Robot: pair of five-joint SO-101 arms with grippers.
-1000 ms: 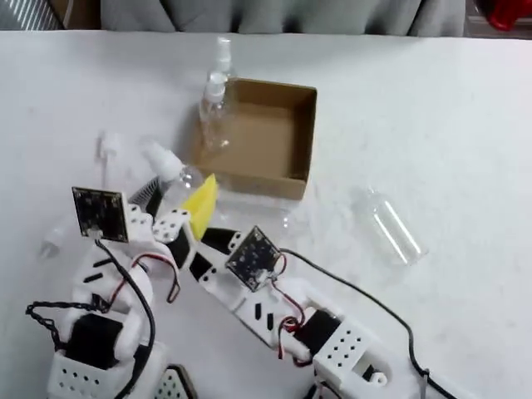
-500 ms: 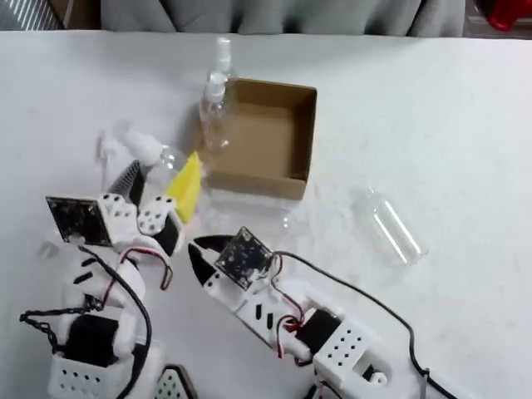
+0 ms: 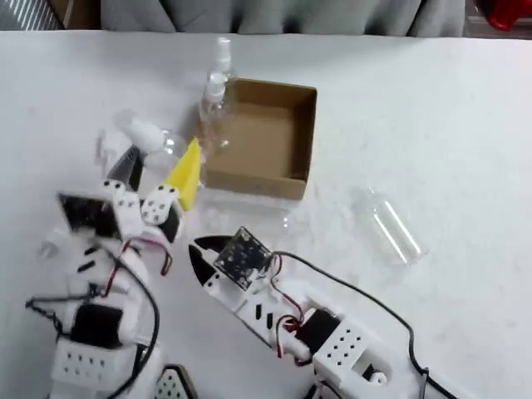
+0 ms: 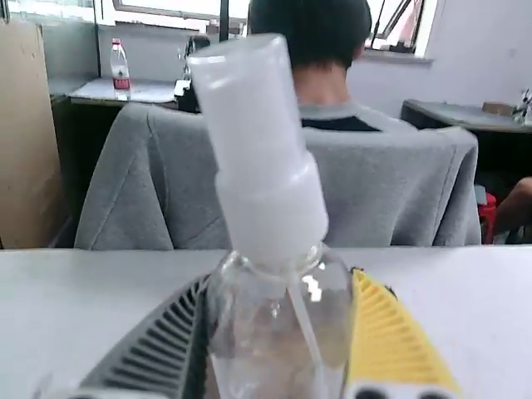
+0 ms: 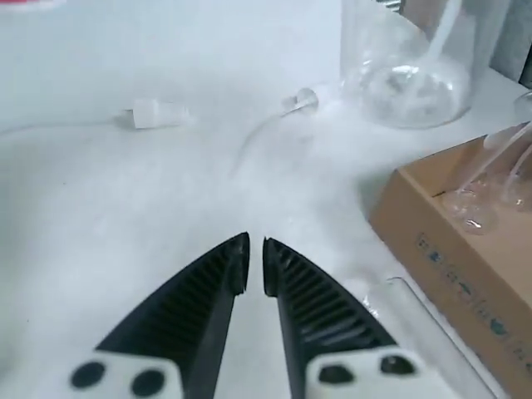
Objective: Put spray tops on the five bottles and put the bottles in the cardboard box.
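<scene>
The left gripper [image 3: 158,162] is closed on one clear bottle [image 3: 165,154]. We see its grey finger [image 4: 158,353] on one side of the bottle [image 4: 278,332] and its yellow finger [image 4: 391,341] on the other, both pressed against the body. A white spray top [image 4: 258,150] sits in the neck of this bottle, with its dip tube running down inside. In the high view the bottle leans away from the cardboard box [image 3: 274,179] and lies just to the left of it. We cannot tell whether its base touches the table [image 3: 432,108].

The right gripper [image 3: 197,252] sits low over the table, near the front of the box and close beside the left arm. Its two black fingers [image 5: 208,307] are drawn almost together, with a thin slit between the tips, and nothing is between them.

Two capped bottles [image 3: 214,108] stand upright at the box's far left corner. The right wrist view shows their bases [image 5: 490,187] inside the box wall [image 5: 449,241].

One bare bottle [image 3: 391,226] lies on its side on the table, to the right of the box and well apart from both grippers.

Two loose spray tops lie on the table beyond the right gripper: one [image 5: 156,113] farther from the box, the other [image 5: 301,100] just beside the held bottle's base.
</scene>
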